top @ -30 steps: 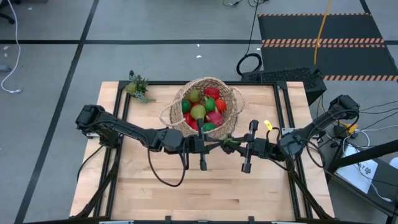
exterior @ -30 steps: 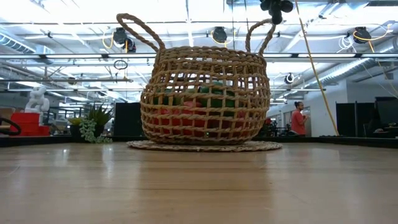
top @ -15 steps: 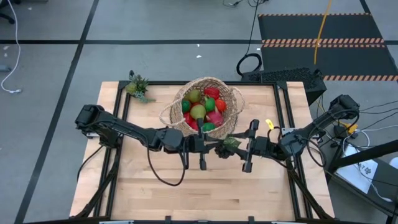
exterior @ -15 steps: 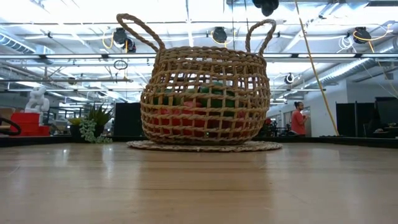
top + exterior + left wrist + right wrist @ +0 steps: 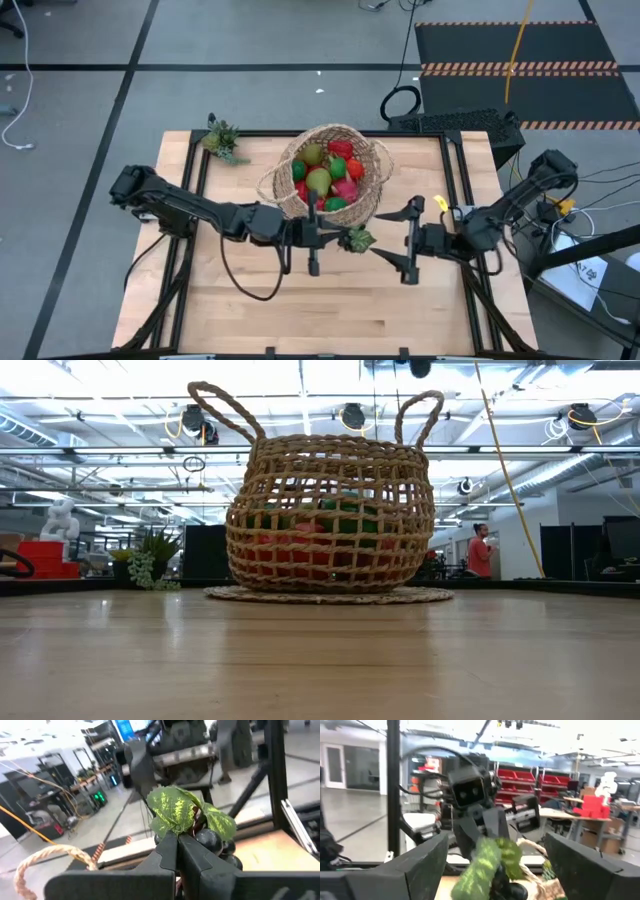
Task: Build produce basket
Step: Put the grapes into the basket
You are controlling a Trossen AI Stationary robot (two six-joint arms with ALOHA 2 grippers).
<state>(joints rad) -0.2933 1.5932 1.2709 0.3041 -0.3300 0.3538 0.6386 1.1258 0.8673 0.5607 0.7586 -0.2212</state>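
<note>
Since a second ago the right gripper (image 5: 388, 243) has spread its fingers and backed toward the table's right edge, leaving the grapes (image 5: 354, 240) pinched by the left gripper (image 5: 333, 238), whose fingers (image 5: 172, 851) press together on the bunch. Just beyond, the basket (image 5: 372, 205) sits by the far edge, full of produce (image 5: 324, 175). Lifting the grapes clear over the rim before release seems wise.

A pale wooden desk (image 5: 330, 310) with a dark frame filled the middle of the high view. On it sat a woven basket (image 5: 368, 192) of produce (image 5: 326, 175), top centre, and a small spiky green plant (image 5: 222, 139) at upper left.
</note>
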